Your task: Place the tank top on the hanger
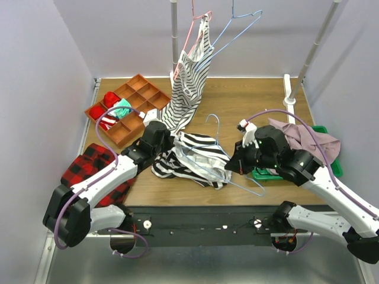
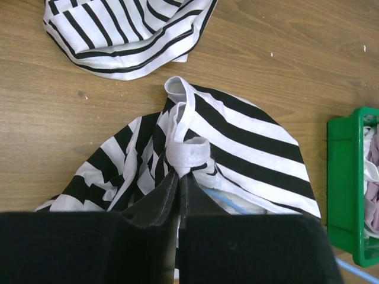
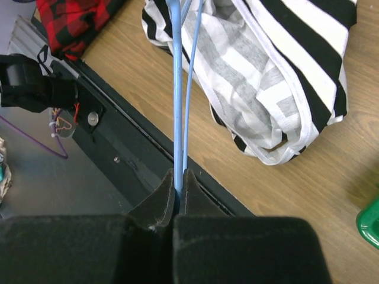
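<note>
Seen from above, the tank top [image 1: 195, 155] is lying crumpled mid-table, soft and light, and is partly hiding the hanger [image 1: 219, 131], a thin stiff wire.

In the left wrist view, the left claw [image 2: 180, 176] is pinching a strap [image 2: 186, 151], which looks like a sound hold.

In the right wrist view, the right claw [image 3: 179, 180] is clamping the wire, whose far end is running out of frame.

Robot lab test cell: wood worktop [image 1: 249, 97] boxed in by plain lilac walls [image 1: 35, 77], left arm [image 1: 109, 174] & right arm [image 1: 334, 183] bolted at near edge, bare metal rack poles [image 1: 174, 35], props in orange divider tray [image 1: 146, 96] & green bin [image 1: 336, 167].
</note>
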`<act>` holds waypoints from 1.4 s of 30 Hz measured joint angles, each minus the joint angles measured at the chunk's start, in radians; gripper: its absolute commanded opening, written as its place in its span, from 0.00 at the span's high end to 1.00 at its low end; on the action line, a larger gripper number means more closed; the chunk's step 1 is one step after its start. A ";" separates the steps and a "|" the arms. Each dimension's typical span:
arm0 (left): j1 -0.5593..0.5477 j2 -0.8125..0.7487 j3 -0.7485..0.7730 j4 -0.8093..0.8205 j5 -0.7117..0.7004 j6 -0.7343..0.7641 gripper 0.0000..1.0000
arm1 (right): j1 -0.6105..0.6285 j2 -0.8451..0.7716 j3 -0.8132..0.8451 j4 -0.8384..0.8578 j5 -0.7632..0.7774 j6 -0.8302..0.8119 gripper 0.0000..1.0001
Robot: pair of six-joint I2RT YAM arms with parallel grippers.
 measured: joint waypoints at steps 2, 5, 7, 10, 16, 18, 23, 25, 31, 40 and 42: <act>0.000 0.000 0.000 0.000 0.006 -0.001 0.87 | 0.000 0.003 -0.004 0.017 0.013 0.000 0.99; 0.000 -0.002 0.000 0.000 0.022 -0.004 0.87 | 0.000 0.008 -0.011 0.065 0.039 0.000 0.99; 0.000 -0.007 0.000 -0.001 0.025 -0.004 0.87 | 0.000 0.019 -0.032 0.116 0.042 0.002 0.99; 0.005 -0.029 0.000 -0.009 0.031 -0.005 0.87 | 0.000 0.032 -0.079 0.185 0.043 0.011 0.99; 0.011 -0.061 0.000 -0.022 0.035 -0.003 0.87 | 0.000 0.062 -0.155 0.297 0.027 0.026 0.99; 0.018 -0.061 0.000 -0.026 0.036 -0.003 0.87 | 0.002 0.068 -0.174 0.335 0.018 0.027 0.99; 0.019 -0.069 0.000 -0.028 0.047 -0.003 0.86 | 0.006 0.068 -0.224 0.435 0.013 0.027 0.99; 0.019 -0.077 0.000 -0.028 0.049 0.002 0.84 | 0.006 0.070 -0.250 0.500 0.005 0.029 0.99; 0.019 -0.108 -0.003 -0.029 0.053 0.029 0.77 | 0.013 0.163 -0.320 0.705 -0.026 0.035 0.99; 0.023 -0.120 -0.003 -0.037 0.057 0.069 0.63 | 0.042 0.301 -0.369 0.945 -0.025 0.018 0.99; 0.023 -0.120 -0.003 -0.039 0.057 0.077 0.58 | 0.049 0.316 -0.378 0.998 -0.025 0.012 0.99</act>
